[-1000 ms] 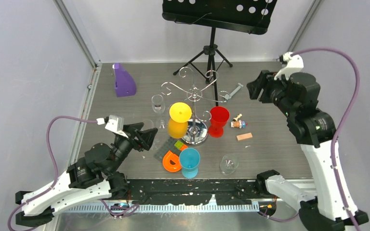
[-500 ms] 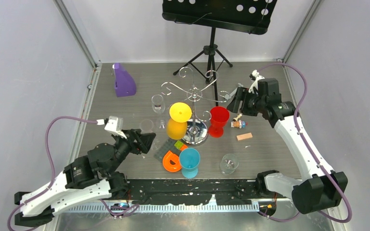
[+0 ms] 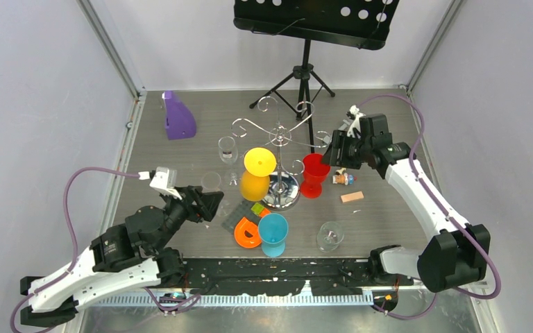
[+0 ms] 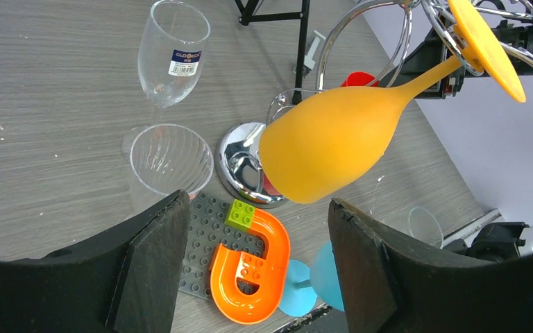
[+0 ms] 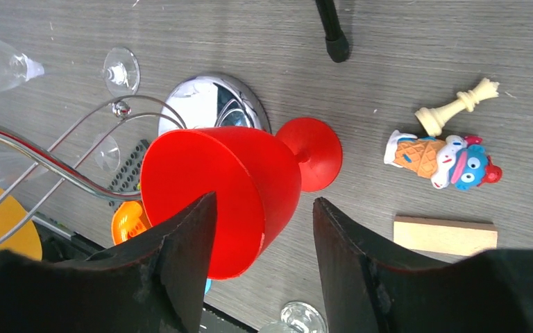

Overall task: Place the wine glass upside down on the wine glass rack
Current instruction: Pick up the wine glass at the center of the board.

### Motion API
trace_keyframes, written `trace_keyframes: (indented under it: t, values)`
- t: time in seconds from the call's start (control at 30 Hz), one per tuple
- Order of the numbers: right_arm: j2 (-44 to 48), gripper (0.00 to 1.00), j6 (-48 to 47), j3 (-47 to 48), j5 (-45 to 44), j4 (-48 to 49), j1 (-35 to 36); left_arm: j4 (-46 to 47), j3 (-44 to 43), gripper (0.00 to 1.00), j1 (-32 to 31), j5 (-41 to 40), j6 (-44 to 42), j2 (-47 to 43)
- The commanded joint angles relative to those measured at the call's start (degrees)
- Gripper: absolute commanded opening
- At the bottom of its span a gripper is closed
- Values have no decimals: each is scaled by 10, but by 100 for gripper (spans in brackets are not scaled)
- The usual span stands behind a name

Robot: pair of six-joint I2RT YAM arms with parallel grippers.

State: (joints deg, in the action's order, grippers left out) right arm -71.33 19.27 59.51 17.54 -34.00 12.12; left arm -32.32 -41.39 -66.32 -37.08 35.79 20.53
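The chrome wine glass rack (image 3: 282,132) stands mid-table on its round mirror base (image 3: 284,191). A yellow wine glass (image 3: 257,173) hangs upside down from one of its arms, also in the left wrist view (image 4: 333,139). A red wine glass (image 3: 314,175) stands upright just right of the base, also in the right wrist view (image 5: 243,187). My right gripper (image 3: 330,154) is open just above and right of the red glass's rim. My left gripper (image 3: 212,203) is open and empty at the left. A blue glass (image 3: 273,233) and clear glasses (image 3: 228,149) (image 3: 330,236) stand nearby.
A black tripod music stand (image 3: 305,73) stands behind the rack. A purple object (image 3: 178,116) lies far left. An orange and grey brick piece (image 3: 245,225), a small figurine (image 3: 344,178), a chess piece (image 5: 457,106) and a wooden block (image 3: 352,196) lie around the rack.
My right arm has swung down and left from the far right, bringing its open gripper next to the red glass. My left arm has barely moved.
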Motion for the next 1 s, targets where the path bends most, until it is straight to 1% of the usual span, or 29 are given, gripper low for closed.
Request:
trace_keyframes:
  t: [0.0,0.07,0.2,0.33,0.43,0.6,0.63,0.77,0.97]
  values:
    - [-8,58,-23,1,-18,7,23,1,-22,72,-1,-10,0,4]
    - [-12,52,-26,0,-38,3,26,2,-21,71,-2,-10,-1,2]
    - [-17,44,-34,1,-69,0,29,3,-20,72,-1,-10,-2,1]
    - [-28,39,-43,10,-96,-10,38,3,-21,71,-1,-8,-3,3]
    - [-35,36,-47,11,-88,-11,40,3,-22,71,-1,-9,-3,2]
    - [-32,21,-48,13,-87,-11,40,11,-38,72,-1,-21,-29,5]
    - [-25,16,-46,13,-93,-11,40,8,-46,72,-1,-24,-34,7]
    - [6,6,-41,26,-132,-15,39,1,-68,72,-1,-29,-48,13]
    - [77,5,-43,64,-218,-36,33,9,-91,72,-1,-29,-67,12]
